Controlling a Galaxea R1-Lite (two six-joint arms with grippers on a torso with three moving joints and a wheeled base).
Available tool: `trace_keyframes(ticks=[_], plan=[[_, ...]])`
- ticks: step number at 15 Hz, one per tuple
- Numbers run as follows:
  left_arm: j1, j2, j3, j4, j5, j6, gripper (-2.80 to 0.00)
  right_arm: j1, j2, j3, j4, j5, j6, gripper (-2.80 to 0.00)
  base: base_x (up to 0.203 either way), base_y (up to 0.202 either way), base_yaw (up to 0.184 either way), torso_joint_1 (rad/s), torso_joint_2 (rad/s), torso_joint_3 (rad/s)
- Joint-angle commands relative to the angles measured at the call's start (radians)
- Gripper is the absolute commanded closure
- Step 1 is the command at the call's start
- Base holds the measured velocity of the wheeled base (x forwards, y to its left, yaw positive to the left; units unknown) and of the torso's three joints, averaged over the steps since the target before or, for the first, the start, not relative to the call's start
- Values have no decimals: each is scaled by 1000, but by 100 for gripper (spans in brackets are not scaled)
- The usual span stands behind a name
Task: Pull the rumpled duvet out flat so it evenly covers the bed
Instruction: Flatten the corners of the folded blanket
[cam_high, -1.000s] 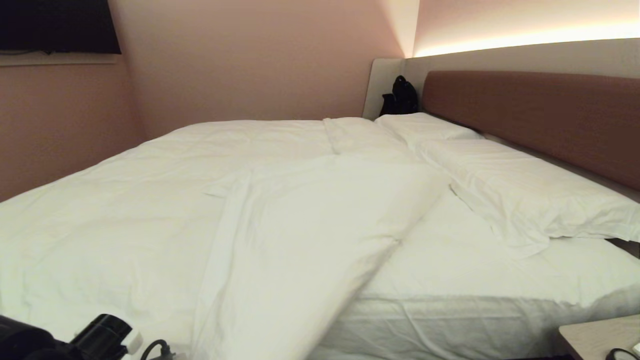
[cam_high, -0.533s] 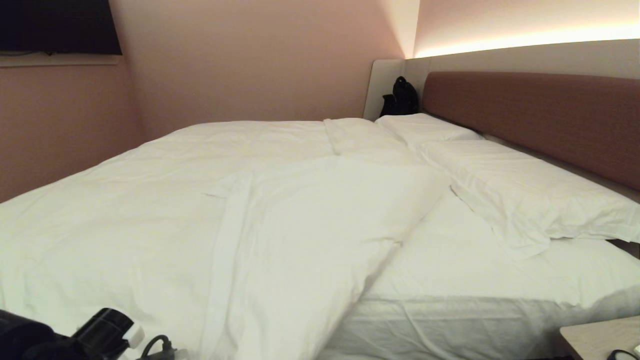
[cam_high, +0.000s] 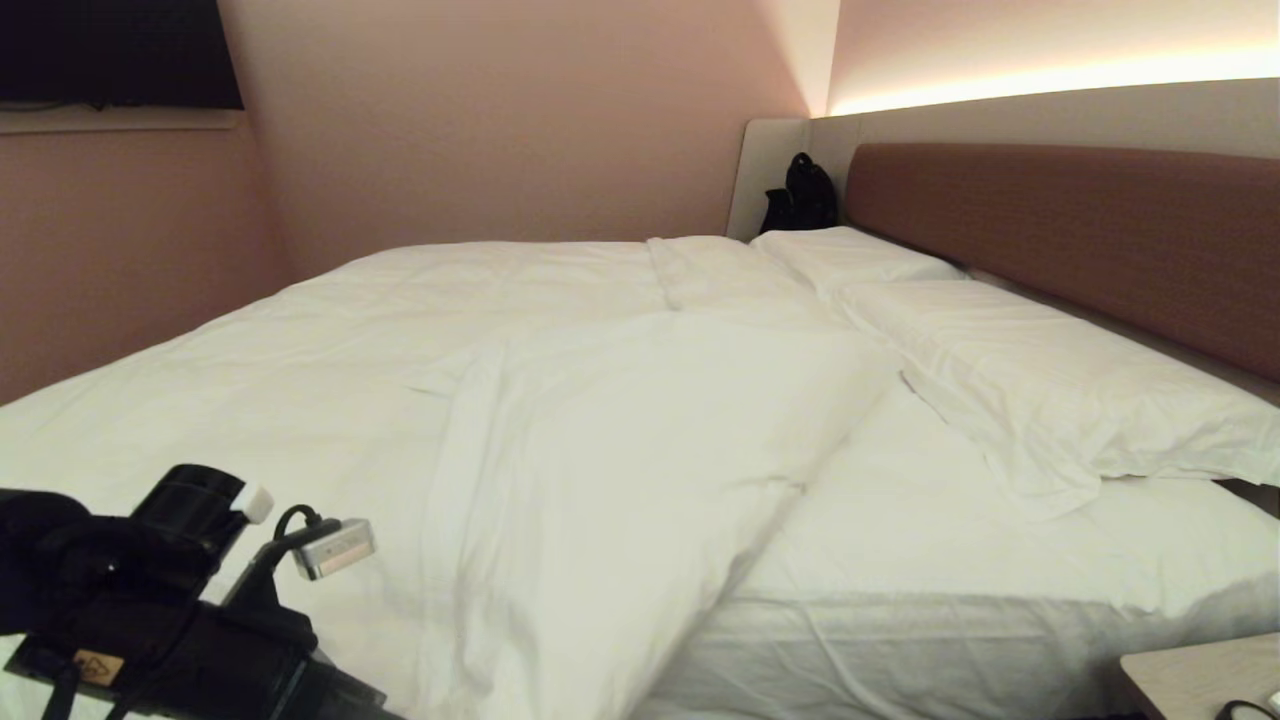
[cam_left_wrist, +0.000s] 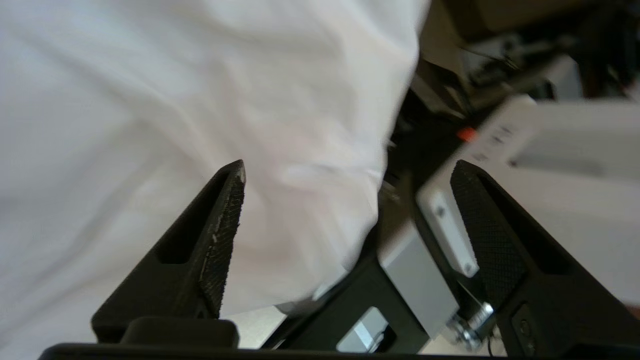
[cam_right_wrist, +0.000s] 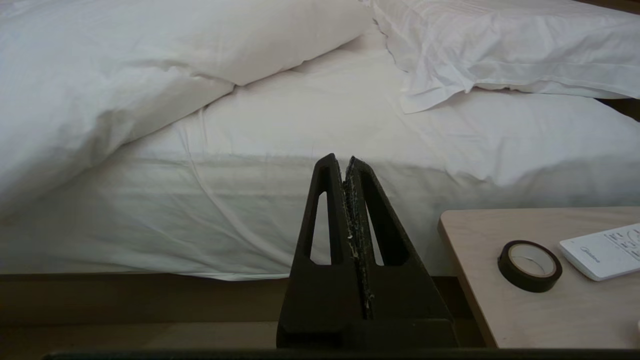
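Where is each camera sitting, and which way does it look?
Head view: up on the robot's head, looking down across the bed toward the pillows; the left arm shows.
Left wrist view: behind the left gripper, open, beside the duvet.
Right wrist view: behind the shut right gripper, facing the bed's side and a table.
All three share the duvet.

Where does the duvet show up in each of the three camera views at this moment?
Head view: the duvet fills the left and middle of the bed.
Left wrist view: its edge hangs past the open left gripper.
Right wrist view: its folded corner, upper left.
Shared landmark: the duvet.
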Motion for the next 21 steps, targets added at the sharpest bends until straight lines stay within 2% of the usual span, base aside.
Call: trace_keyframes(ticks=[1,3,4,5,8,9,10,11,13,14,15,17,18,20,21], plan=[[29,11,-80,-44,80,-59,-280,0,1,0,0,0,0,0,0,0,0,0,0,0],[34,6,-84,-180,200,-142,-280,0,1,0,0,0,1,0,0,0,0,0,0,0],[29,1,-72,-225,320,-156,-280,0,1,0,0,0,0,0,0,0,0,0,0,0],[23,-6,-64,-257,379,-164,-280,0,1,0,0,0,1,0,0,0,0,0,0,0],[10,-10,-74,-284,371,-195,-280,0,1,0,0,0,0,0,0,0,0,0,0,0],[8,-9,-82,-316,347,-237,-280,0,1,0,0,0,0,0,0,0,0,0,0,0],[8,-9,-82,-316,347,-237,-280,0,1,0,0,0,0,0,0,0,0,0,0,0],[-1,-3,-89,-349,344,-270,-280,0,1,0,0,0,0,0,0,0,0,0,0,0],[-27,25,-124,-611,337,-463,-280,0,1,0,0,0,0,0,0,0,0,0,0,0],[-38,49,-161,-682,333,-538,-280,0,1,0,0,0,0,0,0,0,0,0,0,0],[-46,61,-177,-713,330,-570,-280,0,1,0,0,0,0,0,0,0,0,0,0,0],[-53,75,-198,-716,330,-592,-280,0,1,0,0,0,0,0,0,0,0,0,0,0],[-62,92,-255,-717,331,-616,0,0,1,0,0,0,0,0,0,0,0,0,0,0],[-81,127,-335,-719,334,-660,0,0,1,0,0,0,0,0,0,0,0,0,0,0],[-81,142,-355,-723,336,-661,0,0,1,0,0,0,0,0,0,0,0,0,0,0]])
